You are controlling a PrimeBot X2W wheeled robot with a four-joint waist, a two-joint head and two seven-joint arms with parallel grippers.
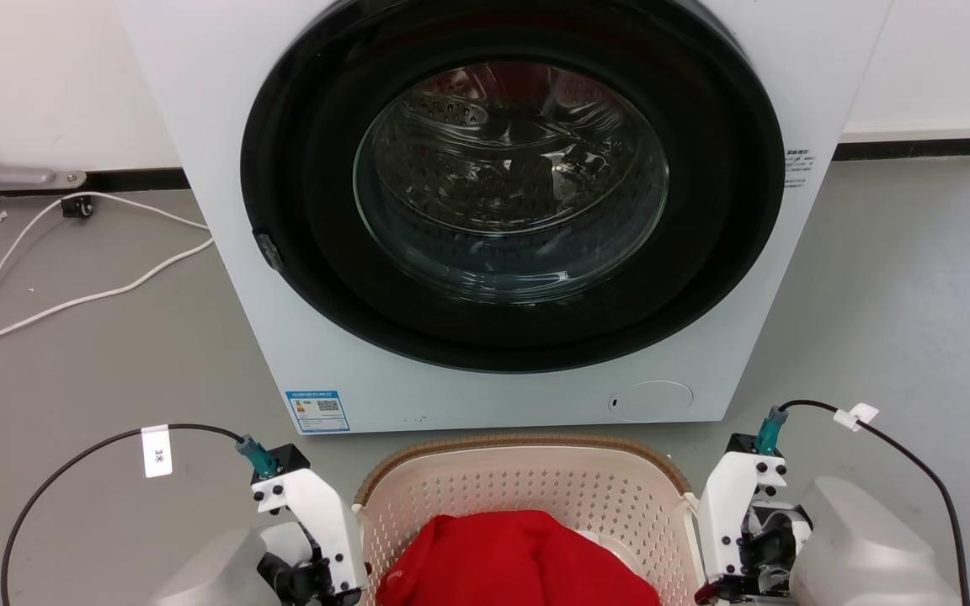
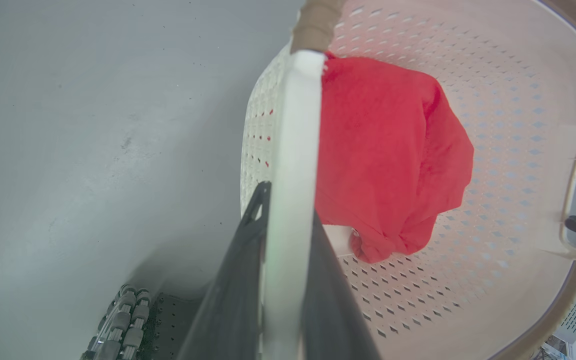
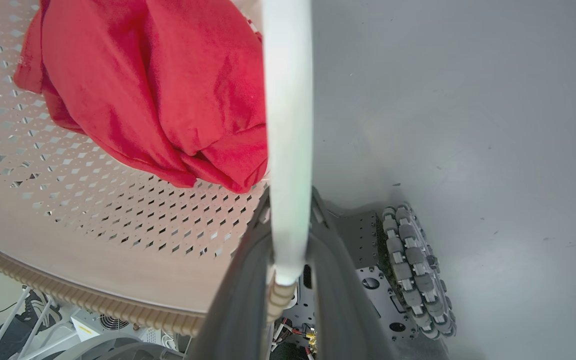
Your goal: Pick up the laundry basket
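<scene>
Washing machine with laundry basket directly in front.
The basket contains a red garment. The left claw is clamped on the left handle; the right claw is clamped on the right handle, fingers tight against both faces of each.

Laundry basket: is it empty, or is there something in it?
Not empty. A crumpled red garment lies inside the laundry basket, covering only part of the bottom; the perforated bottom around it is bare.
</scene>
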